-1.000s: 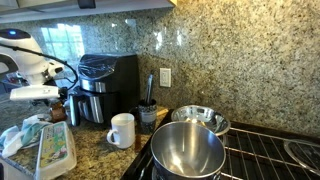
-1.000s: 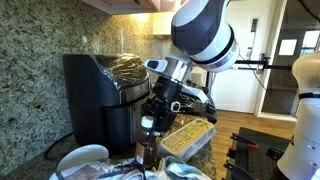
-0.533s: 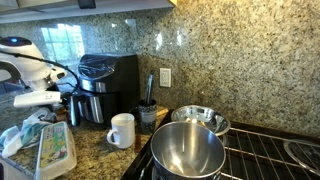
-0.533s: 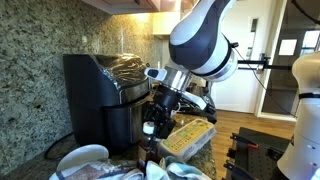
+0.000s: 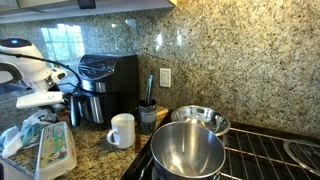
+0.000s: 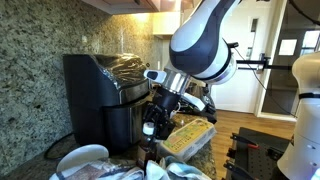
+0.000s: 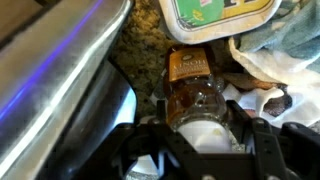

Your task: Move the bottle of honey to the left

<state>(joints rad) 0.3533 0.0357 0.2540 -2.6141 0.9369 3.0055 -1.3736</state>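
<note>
The bottle of honey (image 7: 198,88), amber-brown with a pale cap (image 7: 206,138), stands on the granite counter beside the black appliance. In the wrist view my gripper (image 7: 205,148) has a finger close against each side of the cap and looks shut on it. The bottle shows in both exterior views (image 5: 72,112) (image 6: 151,152), right under my gripper (image 5: 68,97) (image 6: 154,126). Its base still seems to rest on the counter.
A black appliance with a shiny front (image 5: 108,85) (image 6: 100,95) stands right next to the bottle. A green-lidded plastic box (image 5: 55,150) (image 6: 186,134) and crumpled bags lie on the other side. A white mug (image 5: 122,130), a steel pot (image 5: 188,150) and a bowl (image 5: 201,119) stand further along.
My arm moved down a little between one second and half a second ago. Since then it has hardly moved.
</note>
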